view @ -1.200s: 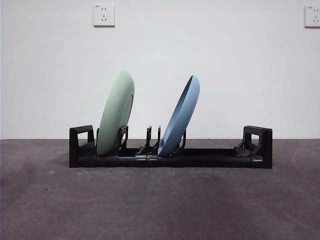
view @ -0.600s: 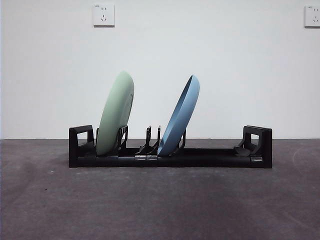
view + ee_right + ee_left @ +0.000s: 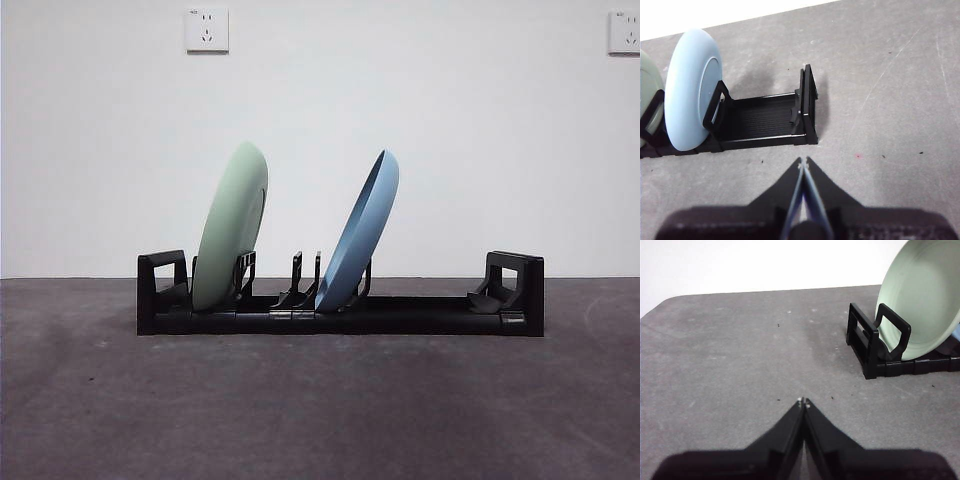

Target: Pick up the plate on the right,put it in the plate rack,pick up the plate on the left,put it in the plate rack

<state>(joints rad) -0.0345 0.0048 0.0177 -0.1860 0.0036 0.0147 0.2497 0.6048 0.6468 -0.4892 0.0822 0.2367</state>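
The black plate rack [image 3: 420,318] stretches across the middle of the table. A pale green plate [image 3: 230,228] stands on edge in its left slots, leaning right. A light blue plate [image 3: 362,228] stands in the middle slots, also leaning right. In the left wrist view my left gripper [image 3: 803,402] is shut and holds nothing, hovering over bare table off the rack's left end [image 3: 867,342], where the green plate [image 3: 925,300] stands. My right gripper [image 3: 803,161] is shut with nothing in it, close to the rack's right end [image 3: 807,107], the blue plate [image 3: 690,90] further along.
The grey table [image 3: 320,410] runs to a white wall with two sockets [image 3: 207,30]. The rack's right slots [image 3: 762,120] hold nothing. Neither arm shows in the front view.
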